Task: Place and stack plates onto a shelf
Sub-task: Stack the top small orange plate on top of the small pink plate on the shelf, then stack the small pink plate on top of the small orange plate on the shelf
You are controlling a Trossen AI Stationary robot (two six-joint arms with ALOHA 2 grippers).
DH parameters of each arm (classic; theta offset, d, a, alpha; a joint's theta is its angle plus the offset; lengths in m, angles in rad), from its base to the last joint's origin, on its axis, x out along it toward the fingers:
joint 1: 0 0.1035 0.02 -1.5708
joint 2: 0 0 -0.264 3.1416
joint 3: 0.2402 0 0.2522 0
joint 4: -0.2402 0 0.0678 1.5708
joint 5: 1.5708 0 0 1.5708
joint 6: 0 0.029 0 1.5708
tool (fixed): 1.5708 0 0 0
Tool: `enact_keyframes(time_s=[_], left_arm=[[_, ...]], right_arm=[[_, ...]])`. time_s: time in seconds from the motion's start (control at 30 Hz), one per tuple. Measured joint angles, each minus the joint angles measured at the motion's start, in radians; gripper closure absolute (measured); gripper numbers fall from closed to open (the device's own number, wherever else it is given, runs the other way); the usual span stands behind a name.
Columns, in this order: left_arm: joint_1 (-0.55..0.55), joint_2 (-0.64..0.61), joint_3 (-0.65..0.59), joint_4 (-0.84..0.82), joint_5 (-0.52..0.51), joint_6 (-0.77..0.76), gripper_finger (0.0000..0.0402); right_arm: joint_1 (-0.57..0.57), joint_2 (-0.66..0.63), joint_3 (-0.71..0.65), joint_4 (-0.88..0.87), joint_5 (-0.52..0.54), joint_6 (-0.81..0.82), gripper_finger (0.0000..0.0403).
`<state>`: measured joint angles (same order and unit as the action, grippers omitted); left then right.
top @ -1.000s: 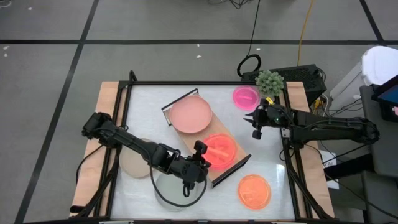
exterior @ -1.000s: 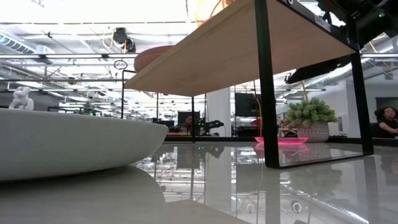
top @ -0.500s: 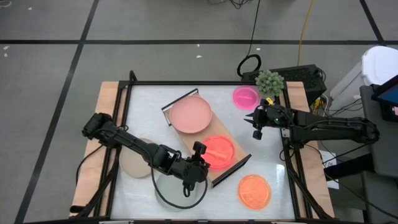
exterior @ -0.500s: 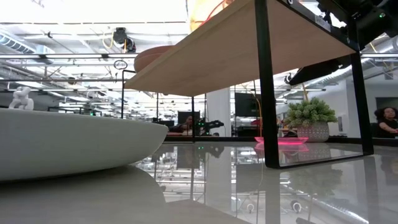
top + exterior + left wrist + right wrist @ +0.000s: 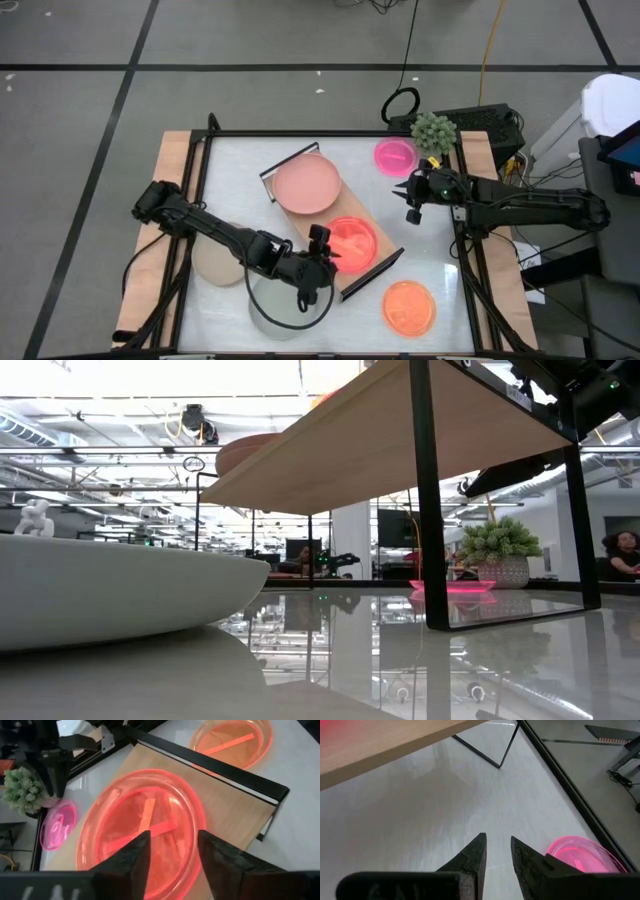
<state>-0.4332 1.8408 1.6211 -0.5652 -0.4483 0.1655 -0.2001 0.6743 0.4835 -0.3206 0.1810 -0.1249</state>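
Observation:
The shelf, a light-wood board with black frame ends, stands slantwise mid-table. A dusty-pink plate lies on its far end. A translucent red-orange divided plate lies flat on its near end. My left gripper is open above that plate's near-left rim; the plate shows through the gap between its fingers. My right gripper hovers near the table's right edge, its fingers a narrow gap apart with nothing between them, beside a small hot-pink plate.
On the tabletop lie an orange divided plate at the near right, a pale grey-green plate under my left arm, and a beige plate at the near left. A potted plant stands at the far right corner.
My left gripper has opened and let go of the red-orange plate, which stays on the shelf's near end. The arm itself has barely shifted.

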Motion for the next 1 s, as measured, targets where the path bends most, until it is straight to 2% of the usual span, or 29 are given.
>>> enact_keyframes(time_s=[0.27, 0.37, 0.5, 0.6, 0.67, 0.83, 1.0], left_arm=[[-0.010, -0.001, 0.000, -0.009, -0.029, -0.093, 0.0166], [-0.028, -0.018, 0.000, -0.015, -0.050, -0.155, 0.0157], [-0.053, -0.055, 0.000, -0.094, -0.142, -0.265, 0.0156], [-0.076, -0.067, -0.023, -0.138, -0.180, -0.330, 0.0156], [-0.092, -0.069, -0.037, -0.112, -0.182, -0.347, 0.0156], [-0.122, -0.069, -0.086, -0.025, -0.181, -0.350, 0.0156], [-0.126, -0.069, -0.113, 0.014, -0.189, -0.356, 0.0156]], right_arm=[[0.000, 0.000, 0.000, -0.019, 0.000, 0.008, 0.0328], [-0.001, 0.004, 0.000, -0.026, 0.000, 0.008, 0.0328], [-0.002, 0.019, -0.002, -0.026, 0.013, 0.008, 0.0328], [-0.006, 0.048, -0.022, 0.004, 0.108, -0.022, 0.0328], [-0.031, 0.074, -0.036, 0.041, 0.158, -0.059, 0.0329], [-0.135, 0.169, -0.040, 0.171, 0.152, -0.104, 0.0337], [-0.279, 0.288, -0.040, 0.224, 0.019, -0.165, 0.0339]])
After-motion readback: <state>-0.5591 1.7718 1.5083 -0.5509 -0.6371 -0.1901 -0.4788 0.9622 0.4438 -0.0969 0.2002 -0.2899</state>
